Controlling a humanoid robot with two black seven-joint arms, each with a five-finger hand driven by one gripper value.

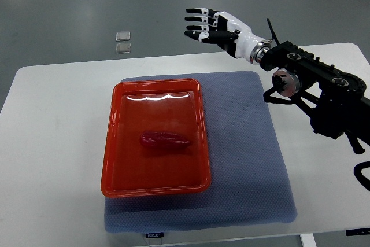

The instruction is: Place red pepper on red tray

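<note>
The table [58, 102] carried a blue mat [248, 154] bearing the red tray [115, 143]. The right hand [211, 27] was raised beyond the table's far edge, fingers spread, holding nothing. The red pepper [165, 140] lay inside the tray, near its centre. Placement appeared complete; nothing evidently remained.

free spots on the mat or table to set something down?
Bare blue-grey mat between the red plastic tray and the mat's right edge; bare white table left of the tray. Crowded at far right, under the right arm, and mid-tray, where the red pepper lies.
</note>
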